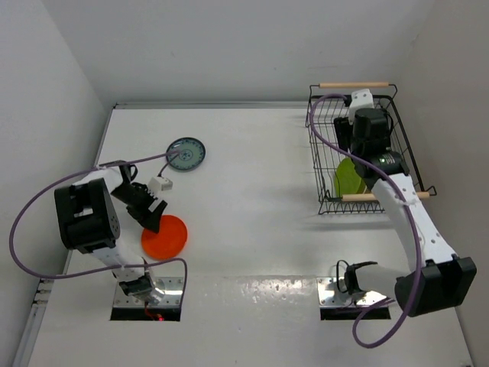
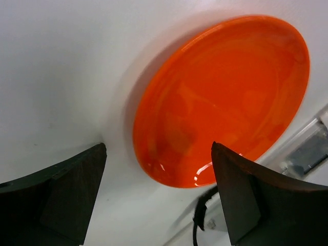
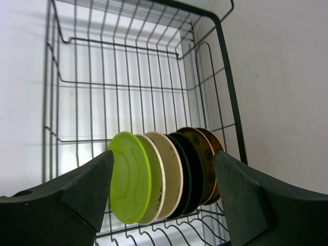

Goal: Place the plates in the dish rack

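Observation:
An orange-red plate [image 1: 170, 237] [image 2: 225, 97] lies flat on the white table at the near left. My left gripper [image 1: 150, 216] [image 2: 158, 146] hovers open over its left edge, one finger on each side, touching nothing. A teal patterned plate [image 1: 186, 154] lies flat farther back. The dish rack [image 1: 354, 85] [image 3: 225, 77] stands at the far right. Several plates stand upright in a row in it: lime green [image 1: 344, 180] [image 3: 128, 179], cream [image 3: 171, 169], black [image 3: 188, 169], brown-and-yellow [image 3: 205, 148]. My right gripper [image 3: 163, 156] hangs open above this row, holding nothing.
The rack sits close to the right wall [image 1: 451, 92], and its far half holds no plates. A purple cable [image 1: 30, 214] loops left of the left arm. Metal base plates [image 1: 170, 287] [image 2: 307, 151] and a black cable [image 2: 200, 215] lie near the orange-red plate.

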Robot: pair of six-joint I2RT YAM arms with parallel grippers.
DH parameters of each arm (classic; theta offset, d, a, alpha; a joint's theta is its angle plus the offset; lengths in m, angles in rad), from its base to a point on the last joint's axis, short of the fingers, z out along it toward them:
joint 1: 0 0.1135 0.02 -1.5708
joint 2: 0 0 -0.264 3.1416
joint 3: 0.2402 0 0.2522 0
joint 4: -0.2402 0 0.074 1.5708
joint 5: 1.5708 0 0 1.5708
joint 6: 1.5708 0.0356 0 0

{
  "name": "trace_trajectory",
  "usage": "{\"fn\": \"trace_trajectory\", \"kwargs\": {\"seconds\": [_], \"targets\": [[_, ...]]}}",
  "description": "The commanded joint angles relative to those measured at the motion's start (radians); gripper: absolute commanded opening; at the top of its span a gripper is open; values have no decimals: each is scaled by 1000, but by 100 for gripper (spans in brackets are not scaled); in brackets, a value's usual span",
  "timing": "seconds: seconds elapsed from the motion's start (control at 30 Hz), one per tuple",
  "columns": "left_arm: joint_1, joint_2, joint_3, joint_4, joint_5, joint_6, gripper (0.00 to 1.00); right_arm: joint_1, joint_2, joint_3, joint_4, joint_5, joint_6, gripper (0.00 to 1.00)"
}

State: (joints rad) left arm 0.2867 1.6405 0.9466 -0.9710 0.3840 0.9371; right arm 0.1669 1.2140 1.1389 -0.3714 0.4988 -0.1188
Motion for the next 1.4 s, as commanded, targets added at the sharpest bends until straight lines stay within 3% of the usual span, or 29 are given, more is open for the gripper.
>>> {"fn": "trace_trajectory", "kwargs": {"seconds": [0.0, 0.07, 0.17, 0.2, 0.23, 0.3, 0.33, 0.37, 0.47, 0.6, 0.73, 0.83, 1.03, 1.1, 1.13, 1.23, 1.37], "targets": [[-24, 44, -28, 23, -8, 28, 91, 28, -45, 21, 9, -16, 21, 78], [-53, 59, -64, 104, -43, -6, 89, 39, -71, 13, 17, -19, 22, 78], [-99, 90, -74, 132, -73, -40, 78, 55, -94, 10, 29, -19, 21, 77], [-109, 90, -74, 132, -59, -40, 69, 59, -94, 15, 28, -20, 24, 77], [-122, 90, -74, 132, -34, -50, 50, 72, -100, 18, 26, -23, 27, 76], [-133, 90, -59, 132, -7, -50, 33, 83, -105, 24, 25, -38, 40, 74], [-133, 79, -49, 132, 18, -67, 7, 98, -108, 24, 26, -42, 51, 74], [-133, 67, -37, 132, 30, -78, 0, 105, -111, 25, 23, -49, 60, 74], [-133, 42, 33, 112, 102, -122, 0, 141, -100, 15, 15, -106, 161, 71], [-142, -31, 194, 103, 251, -187, 0, 212, -64, -27, 34, -421, 246, 73], [-193, -122, 302, 94, 430, -234, 0, 327, 45, -62, 166, -724, 387, 74], [-265, -154, 366, 94, 472, -285, 0, 399, 158, -50, 320, -787, 485, 74], [-336, -172, 425, 94, 493, -337, 0, 476, 383, 53, 463, -818, 582, 74], [-350, -182, 437, 94, 493, -348, 0, 482, 439, 83, 508, -848, 637, 70], [-350, -191, 449, 94, 493, -348, 0, 483, 449, 88, 519, -871, 648, 67], [-350, -202, 460, 94, 493, -357, 0, 502, 489, 93, 545, -893, 676, 47], [-350, -202, 460, 94, 493, -366, 0, 513, 496, 74, 568, -919, 691, 0]]}}
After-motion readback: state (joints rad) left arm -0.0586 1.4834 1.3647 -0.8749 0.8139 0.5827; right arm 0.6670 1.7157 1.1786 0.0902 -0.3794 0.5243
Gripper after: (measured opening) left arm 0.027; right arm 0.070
